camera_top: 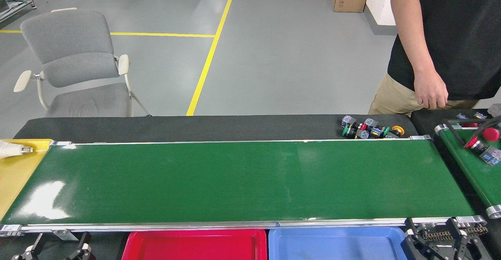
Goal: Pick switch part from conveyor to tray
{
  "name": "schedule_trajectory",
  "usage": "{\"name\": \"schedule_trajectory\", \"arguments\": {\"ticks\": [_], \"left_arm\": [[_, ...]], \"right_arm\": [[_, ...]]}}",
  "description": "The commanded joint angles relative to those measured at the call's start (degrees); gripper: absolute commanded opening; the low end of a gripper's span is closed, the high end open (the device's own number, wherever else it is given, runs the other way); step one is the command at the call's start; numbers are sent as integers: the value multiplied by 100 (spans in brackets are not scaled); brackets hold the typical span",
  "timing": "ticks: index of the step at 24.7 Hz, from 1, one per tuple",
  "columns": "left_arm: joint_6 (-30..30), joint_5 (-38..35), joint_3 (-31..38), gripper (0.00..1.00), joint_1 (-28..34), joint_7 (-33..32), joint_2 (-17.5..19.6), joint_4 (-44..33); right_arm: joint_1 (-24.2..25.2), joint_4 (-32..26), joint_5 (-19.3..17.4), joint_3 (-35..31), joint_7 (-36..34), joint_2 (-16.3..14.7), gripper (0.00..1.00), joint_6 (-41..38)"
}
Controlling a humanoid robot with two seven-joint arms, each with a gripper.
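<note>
The conveyor (242, 181) carries nothing. A red-capped switch part (482, 144) lies on the narrower belt (475, 170) just past its right end, and more parts (368, 129) cluster on the black bench (176, 127) behind. A person's hand (430, 89) hangs above that corner. Red tray (195, 246) and blue tray (336, 246) sit below the conveyor. Left gripper (54, 250) fingers spread apart; right gripper (442, 242): also open.
</note>
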Motion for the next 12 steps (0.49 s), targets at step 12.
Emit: {"name": "schedule_trajectory", "arguments": {"ticks": [12], "left_arm": [[-24, 13, -39, 100, -15, 64, 39, -79]], "right_arm": [[164, -83, 17, -12, 2, 48, 99, -17]]}}
